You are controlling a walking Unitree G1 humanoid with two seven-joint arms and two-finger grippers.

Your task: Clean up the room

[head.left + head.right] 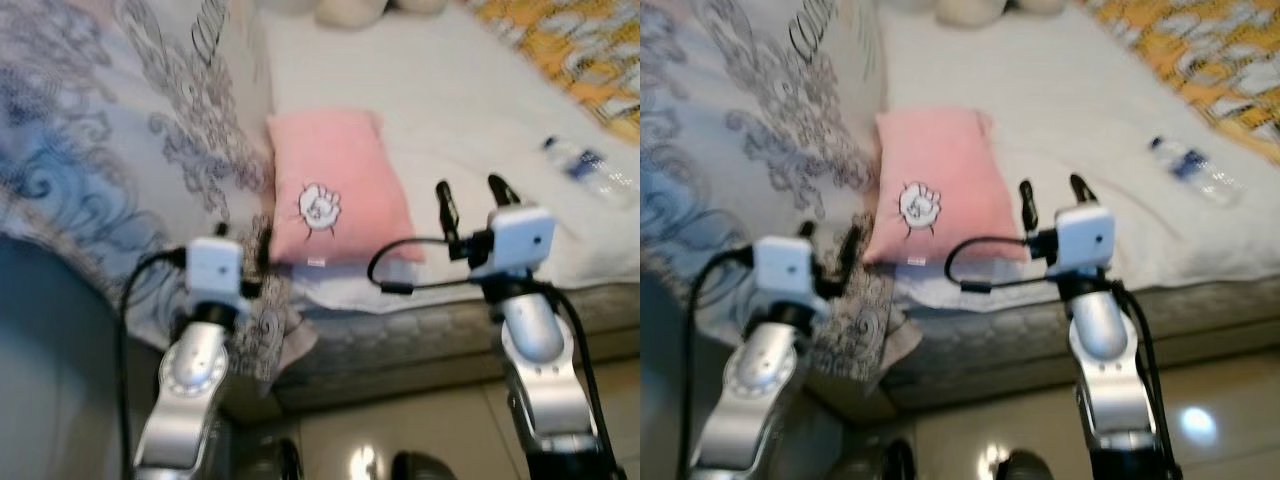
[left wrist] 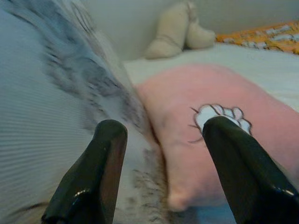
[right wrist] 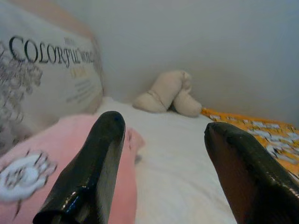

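The pink pillow (image 1: 338, 190) lies on the bed (image 1: 480, 120), long axis running away from the robot, near edge at the mattress edge. The left tool (image 1: 243, 250), fingers apart and empty, sits just beside the near left corner. The right tool (image 1: 472, 205), also spread and empty, hovers beside the right edge. The head views add a plastic bottle (image 1: 590, 170) farther right; the right wrist view shows a plush toy (image 3: 168, 93) by the wall.
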